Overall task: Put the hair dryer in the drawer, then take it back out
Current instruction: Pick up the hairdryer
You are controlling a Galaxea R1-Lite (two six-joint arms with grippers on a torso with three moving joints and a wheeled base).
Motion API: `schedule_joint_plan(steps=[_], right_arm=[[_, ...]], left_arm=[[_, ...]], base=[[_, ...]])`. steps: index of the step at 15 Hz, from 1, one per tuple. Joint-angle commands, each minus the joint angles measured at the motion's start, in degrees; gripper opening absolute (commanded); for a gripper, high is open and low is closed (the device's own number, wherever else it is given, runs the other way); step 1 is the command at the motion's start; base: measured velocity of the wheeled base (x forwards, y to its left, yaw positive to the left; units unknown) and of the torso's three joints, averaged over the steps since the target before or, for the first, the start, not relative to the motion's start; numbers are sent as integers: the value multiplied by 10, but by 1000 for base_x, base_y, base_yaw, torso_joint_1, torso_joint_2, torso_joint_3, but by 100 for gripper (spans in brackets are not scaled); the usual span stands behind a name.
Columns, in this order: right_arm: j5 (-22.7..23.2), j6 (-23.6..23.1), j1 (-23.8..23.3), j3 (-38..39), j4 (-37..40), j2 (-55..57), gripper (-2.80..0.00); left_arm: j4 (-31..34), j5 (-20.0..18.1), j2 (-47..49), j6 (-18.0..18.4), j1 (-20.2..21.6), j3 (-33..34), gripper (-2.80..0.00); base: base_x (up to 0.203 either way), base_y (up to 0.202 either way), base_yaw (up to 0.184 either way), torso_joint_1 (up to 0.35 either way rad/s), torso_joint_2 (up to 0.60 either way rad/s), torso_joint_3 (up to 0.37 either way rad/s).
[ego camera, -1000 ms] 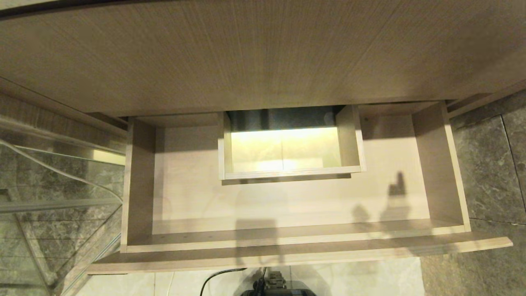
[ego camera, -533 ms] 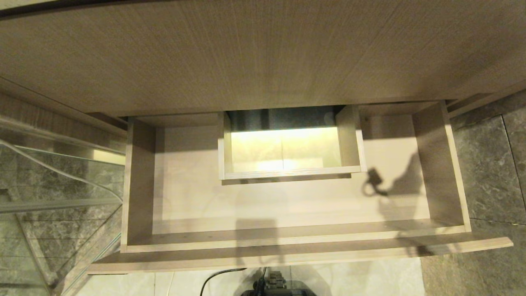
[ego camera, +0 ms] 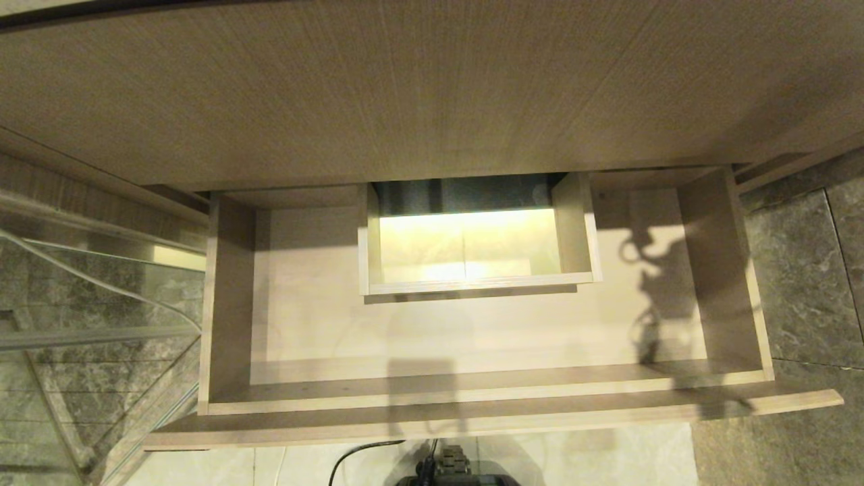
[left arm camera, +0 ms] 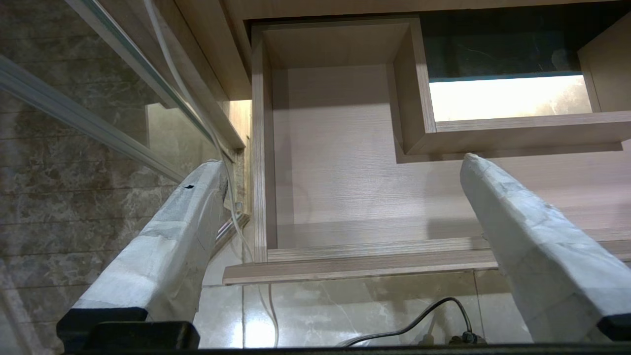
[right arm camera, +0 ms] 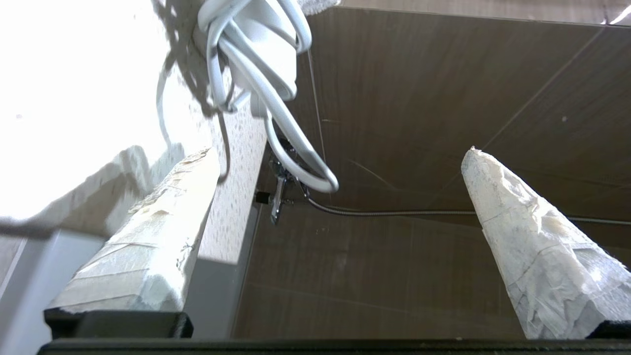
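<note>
The drawer (ego camera: 472,390) stands pulled out in the head view, light wood grain, with nothing lying on its floor and a boxed cut-out (ego camera: 479,286) at mid-back. Neither gripper shows there; only a shadow of an arm and a looped cord falls on the drawer's right side. My left gripper (left arm camera: 342,159) hangs open above the drawer (left arm camera: 345,256) near its front left corner, holding nothing. My right gripper (right arm camera: 342,149) is open and empty, pointing nearly level at a wall. Ahead of it and apart from its fingers hangs a white hair dryer (right arm camera: 261,44) wrapped in its white cord.
A tall wood-grain panel (ego camera: 432,88) overhangs the drawer's back. A glass panel (ego camera: 81,324) stands at the left, dark marble floor (ego camera: 803,270) at the right. A black cable (ego camera: 358,453) lies in front. A chrome fitting (right arm camera: 276,197) with a metal hose sits behind the dryer.
The shadow on the drawer's right side has moved toward the back and now shows cord loops. The drawer itself has not moved.
</note>
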Motion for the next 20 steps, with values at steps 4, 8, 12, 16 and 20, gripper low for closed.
schedule_joint_plan(steps=[4,8,12,16,20], right_arm=[[-4,28,23,-56,10,73,0],[-5,34,79,-79,19,82,0],[-5,37,88,-108,14,112,0],[-17,36,88,-149,-6,154,0],[-33,35,87,-165,-22,182,0]], left_arm=[[-1,0,0,0,0,23,0],[-1,0,0,0,0,23,0],[-1,0,0,-1,0,23,0],[-1,0,0,0,0,23,0],[-2,0,0,-1,0,23,0]], base=[[0,0,0,0,0,0],[0,0,0,0,0,0],[0,0,0,0,0,0],[0,0,0,0,0,0],[0,0,0,0,0,0]])
